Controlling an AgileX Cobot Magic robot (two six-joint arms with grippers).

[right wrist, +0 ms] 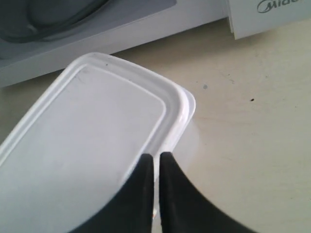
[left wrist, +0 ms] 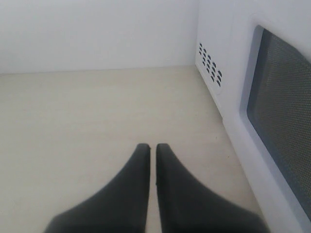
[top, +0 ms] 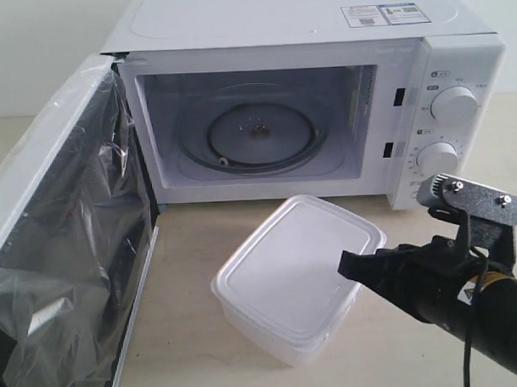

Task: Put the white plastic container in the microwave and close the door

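The white plastic container [top: 295,277] stands lidded on the table in front of the microwave [top: 321,30]. The door [top: 65,251] hangs wide open at the left, draped in clear film. The cavity shows the glass turntable [top: 256,134]. My right gripper [top: 346,265] is shut, its tips over the container's right rim; in the right wrist view the right gripper [right wrist: 156,156] sits at the lid's edge on the container [right wrist: 82,145]. Contact cannot be told. My left gripper [left wrist: 153,145] is shut and empty above bare table, beside the door [left wrist: 282,107].
Two round dials [top: 453,104] are on the microwave's right panel. The vented side wall [left wrist: 210,60] of the microwave is near the left gripper. A pale wall runs behind. The beige table [top: 192,238] lies between container and oven.
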